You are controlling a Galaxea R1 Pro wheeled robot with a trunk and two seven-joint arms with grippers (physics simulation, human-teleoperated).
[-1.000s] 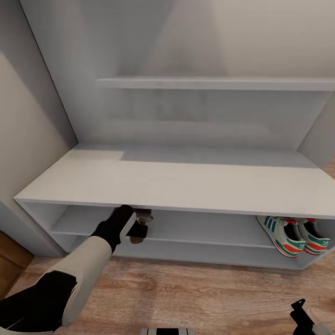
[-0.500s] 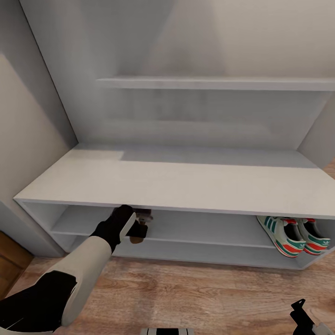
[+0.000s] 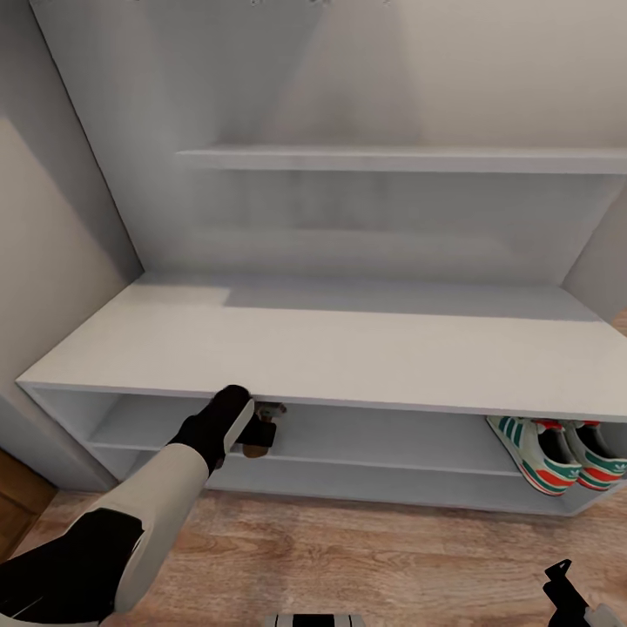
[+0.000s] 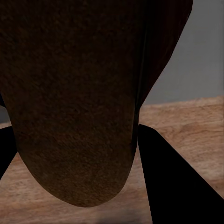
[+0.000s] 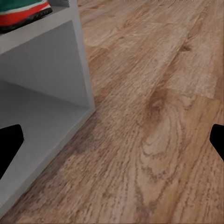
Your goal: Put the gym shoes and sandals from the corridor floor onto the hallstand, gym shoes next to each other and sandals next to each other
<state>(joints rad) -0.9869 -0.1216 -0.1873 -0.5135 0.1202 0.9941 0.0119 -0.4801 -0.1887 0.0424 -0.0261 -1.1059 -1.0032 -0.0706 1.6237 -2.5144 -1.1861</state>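
My left gripper (image 3: 259, 428) is shut on a brown sandal (image 3: 258, 442), held at the front edge of the upper shelf level of the pale grey hallstand (image 3: 331, 348), just under its bench top. In the left wrist view the sandal's dark brown sole (image 4: 74, 102) hangs between the black fingers (image 4: 177, 186). The two gym shoes (image 3: 540, 448) (image 3: 601, 457), cream with green stripes and red-orange heels, stand side by side at the right end of the same shelf. My right gripper (image 5: 112, 144) is open low over the corridor floor (image 5: 158, 116), beside the rack's right end. The other sandal is out of view.
A wall shelf (image 3: 401, 158) runs above the bench top. A grey-beige wall (image 3: 43, 244) closes the left side, with a wooden panel (image 3: 17, 505) low beside it. Wood-plank floor (image 3: 366, 557) stretches in front of the rack. One gym shoe's sole (image 5: 23, 11) shows above the rack's corner.
The head camera has shifted a little, so the rack sits slightly lower and wider in the picture. My left arm and the sandal hold the same place at the shelf.
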